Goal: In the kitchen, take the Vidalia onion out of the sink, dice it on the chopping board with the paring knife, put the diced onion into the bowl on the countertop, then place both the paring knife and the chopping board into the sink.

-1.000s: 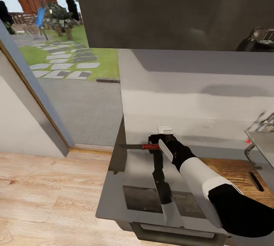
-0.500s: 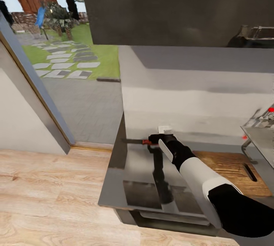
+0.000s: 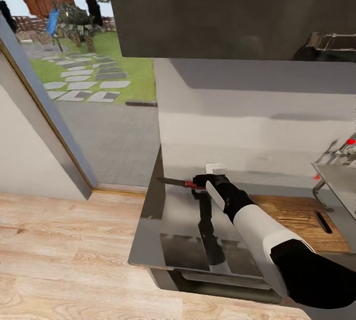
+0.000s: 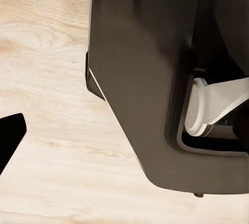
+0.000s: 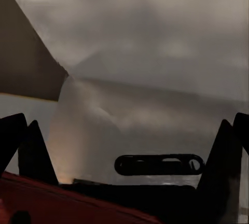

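My right gripper (image 3: 201,182) is shut on the red-orange handle of the paring knife (image 3: 177,182), held just over the glossy dark grey countertop (image 3: 173,221). The dark blade points left, toward the worktop's left end. In the right wrist view the red handle (image 5: 62,203) lies low between the black fingers (image 5: 21,146). The brown chopping board (image 3: 296,216) lies on the worktop to the right of my arm, slot handle at its right. A corner of the steel sink (image 3: 341,176) and its red knob (image 3: 351,141) show at the right edge. The Vidalia onion and the bowl are out of view.
A dark wall cabinet (image 3: 222,8) hangs above the worktop, with a dark appliance (image 3: 326,45) at the upper right. Left of the counter's end are a wooden floor (image 3: 64,251) and a glazed opening onto a garden (image 3: 84,72). The left wrist view shows my dark body (image 4: 150,78) over the floor.
The head view has shifted, so more of the chopping board shows. The knife stays in my right gripper, with its blade tip now tilted slightly upward.
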Tool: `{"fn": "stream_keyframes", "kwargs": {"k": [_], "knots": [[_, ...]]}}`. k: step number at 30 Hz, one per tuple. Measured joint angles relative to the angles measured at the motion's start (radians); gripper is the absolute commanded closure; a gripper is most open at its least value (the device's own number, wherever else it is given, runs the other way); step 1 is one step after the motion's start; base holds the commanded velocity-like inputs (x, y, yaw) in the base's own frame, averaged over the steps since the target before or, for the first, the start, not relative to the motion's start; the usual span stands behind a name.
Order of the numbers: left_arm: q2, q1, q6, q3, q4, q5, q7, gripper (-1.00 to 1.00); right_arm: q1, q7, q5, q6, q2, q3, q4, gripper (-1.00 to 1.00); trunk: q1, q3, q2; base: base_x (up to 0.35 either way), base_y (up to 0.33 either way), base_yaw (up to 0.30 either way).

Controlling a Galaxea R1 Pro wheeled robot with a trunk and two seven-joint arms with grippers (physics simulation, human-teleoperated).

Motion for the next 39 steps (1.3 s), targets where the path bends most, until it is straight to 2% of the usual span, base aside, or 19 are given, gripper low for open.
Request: {"fn": "stream_keyframes", "kwargs": {"k": [33, 39], "knots": [[0.0, 0.0, 0.0, 0.0, 0.0, 0.0, 0.0, -1.0, 0.0, 0.0, -0.002, -0.001, 0.0, 0.0, 0.001, -1.0, 0.0, 0.0, 0.0, -0.085, 0.001, 0.0], [0.0, 0.0, 0.0, 0.0, 0.0, 0.0, 0.0, -1.0, 0.0, -0.002, 0.009, 0.002, 0.0, 0.0, 0.0, -1.0, -0.001, 0.0, 0.0, -0.058, 0.128, 0.0]]}}
